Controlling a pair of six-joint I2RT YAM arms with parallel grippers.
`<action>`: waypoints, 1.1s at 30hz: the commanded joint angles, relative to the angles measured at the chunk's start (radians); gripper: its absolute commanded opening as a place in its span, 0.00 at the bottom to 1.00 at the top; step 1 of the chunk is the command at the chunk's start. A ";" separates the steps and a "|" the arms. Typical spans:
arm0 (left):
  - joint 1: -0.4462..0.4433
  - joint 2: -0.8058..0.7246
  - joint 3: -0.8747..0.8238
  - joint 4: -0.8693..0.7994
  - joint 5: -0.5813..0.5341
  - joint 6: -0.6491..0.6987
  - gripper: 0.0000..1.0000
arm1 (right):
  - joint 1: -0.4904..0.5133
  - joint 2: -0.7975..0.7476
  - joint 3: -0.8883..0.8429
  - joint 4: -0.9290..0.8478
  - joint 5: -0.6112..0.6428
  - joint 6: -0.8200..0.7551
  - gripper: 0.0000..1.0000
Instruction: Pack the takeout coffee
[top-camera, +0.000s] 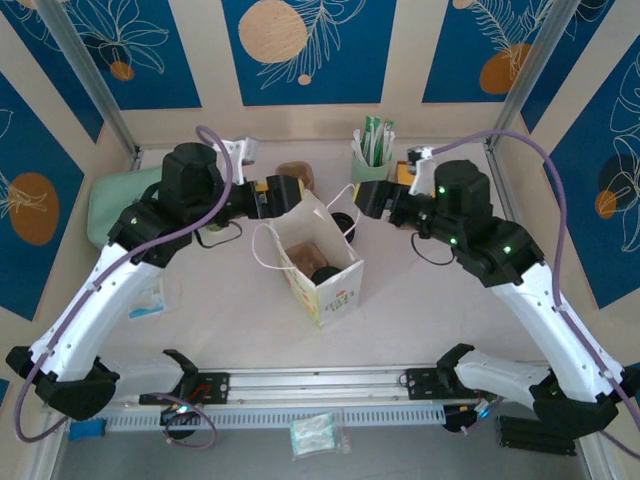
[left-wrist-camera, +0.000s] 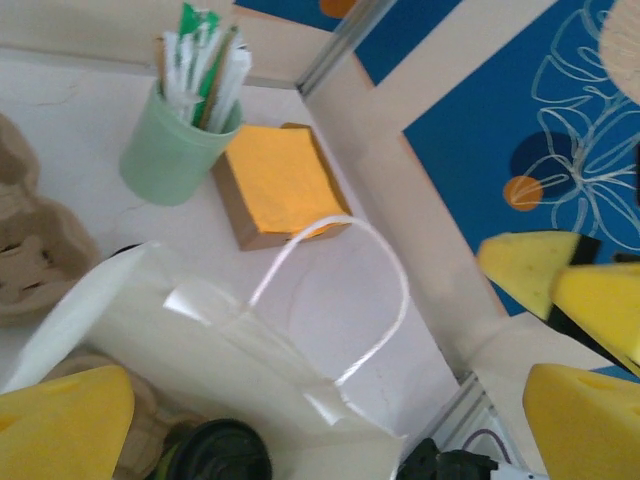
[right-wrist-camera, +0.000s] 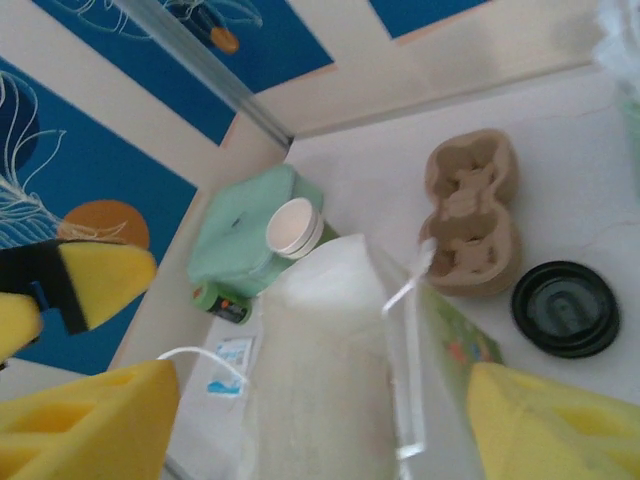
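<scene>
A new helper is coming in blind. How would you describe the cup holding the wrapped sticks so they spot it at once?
On the table, look past the white paper bag standing in the middle, toward the far side. There the pale green cup stands upright beside a brown block topped with orange. No neighbour holds green-and-white wrapped sticks.

This looks like a robotics test cell dressed as a café counter: aluminium posts (top-camera: 85, 75) frame printed blue leaf panels (top-camera: 300, 50) across the top of the overhead view, and a slotted metal rail (top-camera: 310, 385) runs along the bottom edge of the white table (top-camera: 230, 310). At that view's centre stands a paper bag (top-camera: 320, 265). Above it are a green cup (top-camera: 372, 165) of what may be straws and a cardboard cup carrier (right-wrist-camera: 470, 210).
</scene>
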 joint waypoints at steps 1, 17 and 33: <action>-0.046 0.045 0.068 0.025 0.011 0.034 0.99 | -0.111 -0.016 -0.035 -0.045 -0.122 0.029 0.80; -0.207 0.344 0.362 -0.016 -0.009 0.096 1.00 | -0.680 0.183 -0.289 0.060 -0.523 0.201 0.81; -0.315 0.651 0.689 -0.138 -0.009 0.162 0.99 | -0.878 0.441 -0.432 0.247 -0.497 0.301 0.70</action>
